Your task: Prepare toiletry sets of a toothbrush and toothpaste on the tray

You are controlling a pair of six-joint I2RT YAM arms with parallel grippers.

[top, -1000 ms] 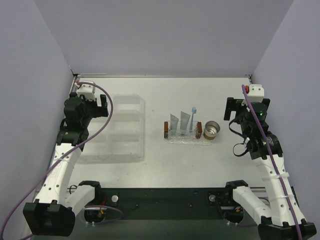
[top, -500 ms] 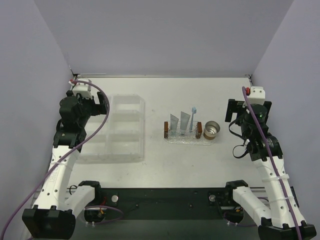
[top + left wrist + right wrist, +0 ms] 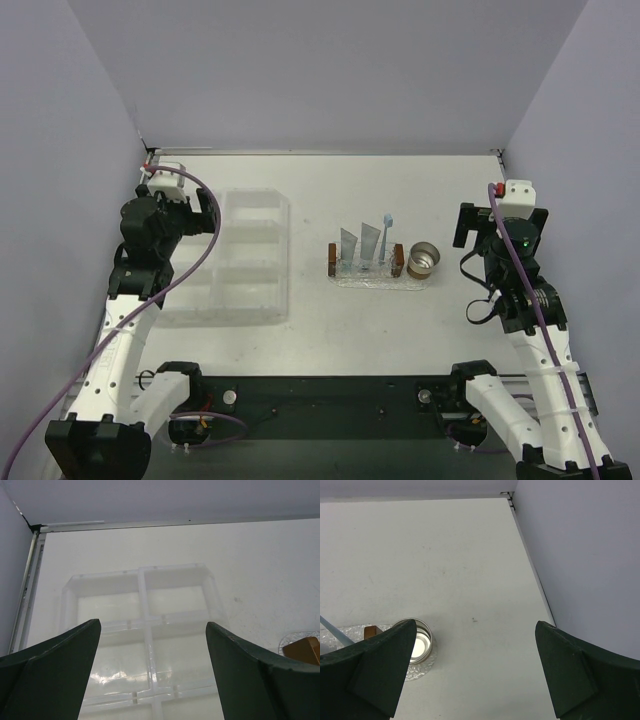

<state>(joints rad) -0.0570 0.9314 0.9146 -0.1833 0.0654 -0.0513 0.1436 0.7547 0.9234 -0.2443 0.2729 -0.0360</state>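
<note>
Toothbrush [image 3: 386, 238] and toothpaste tubes [image 3: 360, 246] stand upright on the tray [image 3: 380, 283] in the top view; the left hand [image 3: 168, 207] is well to the tray's left, the right hand [image 3: 503, 217] nearer on its right, both released and holding nothing. The left wrist view shows spread fingers [image 3: 55, 665] over a clear compartment box [image 3: 145, 630], with the tray's rim at the far right. The right wrist view shows wide fingers [image 3: 570, 670], with the tray and a metal cup [image 3: 418, 645] at the lower left.

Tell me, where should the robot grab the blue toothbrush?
Probably the bare upper handle just under the bristle head, coming straight down from above. The toothbrush stands upright on the tray, with toothpaste tubes close on one side and a brown block on the other, so its lower part looks crowded.
</note>
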